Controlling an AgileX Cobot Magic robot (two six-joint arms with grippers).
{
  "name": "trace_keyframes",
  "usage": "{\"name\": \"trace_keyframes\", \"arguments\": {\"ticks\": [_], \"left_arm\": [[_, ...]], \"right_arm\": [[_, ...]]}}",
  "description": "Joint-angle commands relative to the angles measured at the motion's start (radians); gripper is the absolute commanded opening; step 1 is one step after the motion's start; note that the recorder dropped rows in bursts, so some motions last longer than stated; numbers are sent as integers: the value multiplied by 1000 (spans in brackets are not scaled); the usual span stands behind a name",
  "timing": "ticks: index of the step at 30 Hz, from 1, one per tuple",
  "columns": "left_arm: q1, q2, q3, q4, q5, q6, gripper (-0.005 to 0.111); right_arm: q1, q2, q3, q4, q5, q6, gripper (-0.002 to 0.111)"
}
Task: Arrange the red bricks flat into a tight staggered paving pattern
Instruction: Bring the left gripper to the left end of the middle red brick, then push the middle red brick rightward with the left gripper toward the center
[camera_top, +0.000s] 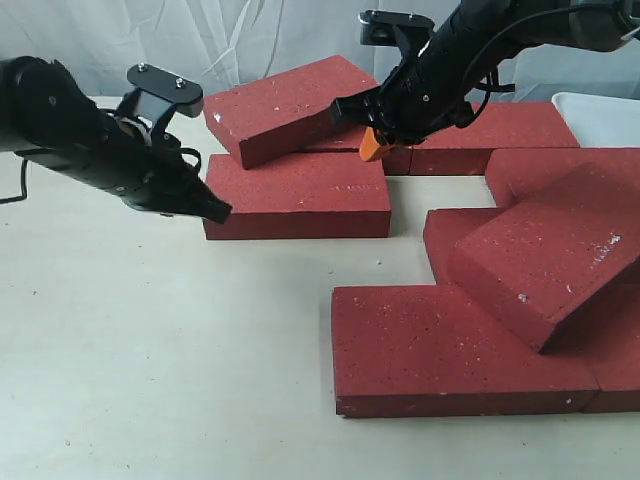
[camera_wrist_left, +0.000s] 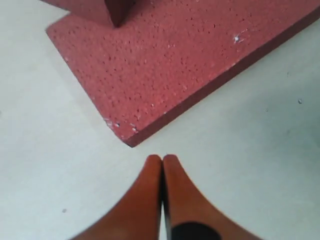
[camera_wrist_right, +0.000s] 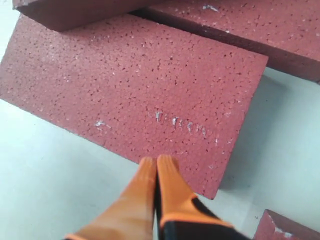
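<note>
- Left pincer (camera_top: 214, 210) (camera_wrist_left: 162, 159): fingers pressed together with nothing in them. The tip sits just off the corner of a flat brick (camera_top: 297, 195) (camera_wrist_left: 175, 65), over bare table (camera_top: 150, 350).
- Right pincer (camera_top: 372, 148) (camera_wrist_right: 156, 161): orange fingers also closed tight and empty. The tips are over the same flat brick's edge, can't tell if they touch it.
- Close by that pincer, a tilted brick (camera_top: 285, 108) leans on the flat one.
- The rest of the red bricks (camera_top: 440, 350) lie further off to the right pincer's side, with a crooked brick (camera_top: 550, 255) propped on them.
- Writing: a faint whitish stamp (camera_wrist_right: 182, 124) just ahead of the right tips, too worn to read.
</note>
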Motion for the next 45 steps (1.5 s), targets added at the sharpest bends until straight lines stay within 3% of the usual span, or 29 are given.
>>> {"name": "trace_keyframes", "arguments": {"ticks": [1, 6, 12, 24, 45], "left_arm": [[33, -56, -10, 240, -11, -149, 0], [152, -42, -16, 358, -37, -405, 0], [199, 73, -16, 289, -99, -407, 0], [142, 230, -16, 137, -295, -409, 0], [20, 295, -57, 87, -418, -416, 0]], "right_arm": [[-3, -2, -5, 10, 29, -4, -1], [-3, -2, -5, -20, 45, -4, -1], [-3, -2, -5, -22, 38, -4, -1], [-3, -2, -5, -22, 48, -4, -1], [-3, -2, -5, -22, 67, -4, -1]]}}
